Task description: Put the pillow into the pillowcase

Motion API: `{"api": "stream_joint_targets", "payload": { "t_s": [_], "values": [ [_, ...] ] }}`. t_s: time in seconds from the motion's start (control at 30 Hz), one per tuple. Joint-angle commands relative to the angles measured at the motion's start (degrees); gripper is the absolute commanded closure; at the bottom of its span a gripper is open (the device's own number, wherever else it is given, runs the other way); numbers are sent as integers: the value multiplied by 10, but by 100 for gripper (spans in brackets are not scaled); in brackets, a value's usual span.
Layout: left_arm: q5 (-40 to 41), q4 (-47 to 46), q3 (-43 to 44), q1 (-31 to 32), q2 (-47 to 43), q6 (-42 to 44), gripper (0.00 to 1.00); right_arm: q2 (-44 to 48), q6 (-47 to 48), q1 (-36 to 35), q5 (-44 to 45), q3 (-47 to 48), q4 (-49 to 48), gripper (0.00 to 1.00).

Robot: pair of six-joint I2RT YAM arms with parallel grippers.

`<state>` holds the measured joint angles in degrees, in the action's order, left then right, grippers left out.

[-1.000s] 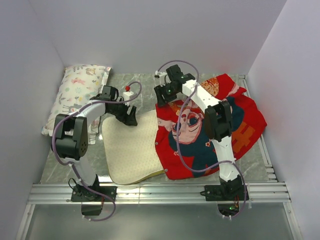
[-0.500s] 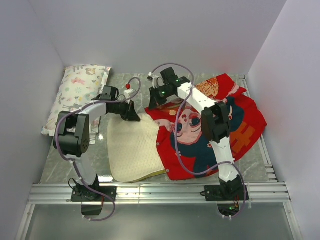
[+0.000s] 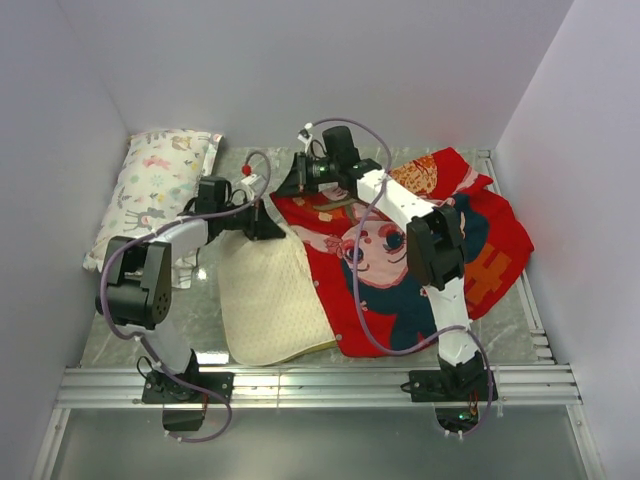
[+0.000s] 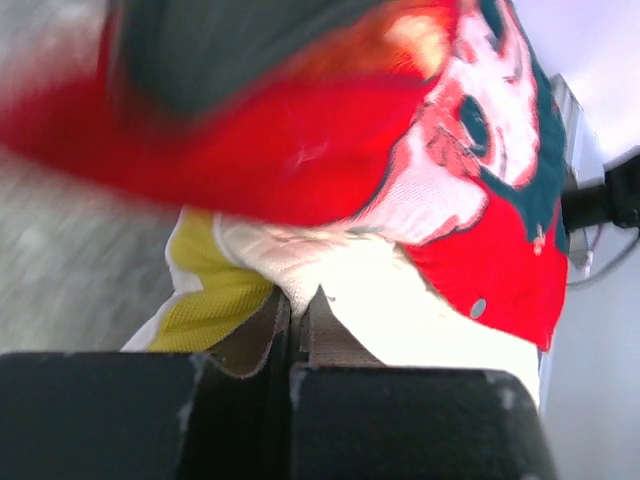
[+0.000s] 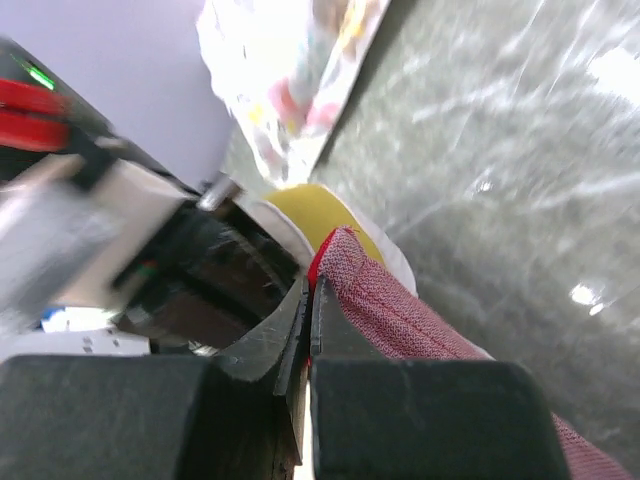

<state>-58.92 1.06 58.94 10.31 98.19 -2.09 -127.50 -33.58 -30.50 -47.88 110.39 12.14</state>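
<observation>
The cream quilted pillow lies left of centre with its far edge lifted, its yellow edge band showing in the left wrist view. My left gripper is shut on the pillow's far edge. The red cartoon-print pillowcase is spread on the right, and its left edge overlaps the pillow's right side. My right gripper is shut on the pillowcase's far left corner, just beside the left gripper. The pillow's yellow corner sits right behind that pinched hem.
A white animal-print pillow lies against the left wall at the back. Purple-grey walls close in the left, back and right sides. A metal rail runs along the near edge by the arm bases.
Both grippers have gone from open to shut. The right one has dragged the pillowcase's corner left over the pillow's far right part; the left one has closed on the pillow's far edge.
</observation>
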Motion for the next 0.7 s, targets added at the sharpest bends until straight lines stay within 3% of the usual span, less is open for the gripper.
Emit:
{"api": "stream_joint_targets", "payload": {
  "t_s": [0.0, 0.13, 0.17, 0.2, 0.23, 0.27, 0.4, 0.5, 0.53, 0.57, 0.63, 0.67],
  "values": [
    [32, -136, -32, -21, -9, -103, 100, -2, -49, 2, 1, 54, -103, 100],
    [92, -242, -42, -59, 23, -234, 100, 15, -1, -19, -3, 85, -71, 96],
    [100, -260, -43, -76, 30, -288, 100, 21, 17, -27, 9, 98, -50, 56],
    [129, -277, -44, -83, 33, -308, 100, 28, 34, -27, 16, 102, -30, 38],
    [143, -298, -48, -91, 36, -324, 100, 45, 74, -25, 28, 104, -4, 29],
    [157, -303, -47, -101, 38, -345, 100, 58, 99, -13, 51, 100, 54, 13],
    [206, -298, -47, -141, 32, -352, 98, 135, 231, 29, 150, 67, 213, 9],
    [175, -196, -12, -135, 21, -274, 60, 220, 308, 66, 191, -20, 302, 12],
    [171, -156, 12, -130, -10, -234, 54, 273, 346, 73, 203, -54, 316, 14],
    [173, -63, 22, -114, -32, -125, 48, 302, 364, 76, 213, -127, 342, 16],
    [188, 32, 45, -90, -101, -9, 33, 386, 406, 78, 239, -208, 362, 18],
    [199, 120, 47, -69, -124, 103, 30, 415, 411, 77, 244, -283, 371, 20]
  ]
}}
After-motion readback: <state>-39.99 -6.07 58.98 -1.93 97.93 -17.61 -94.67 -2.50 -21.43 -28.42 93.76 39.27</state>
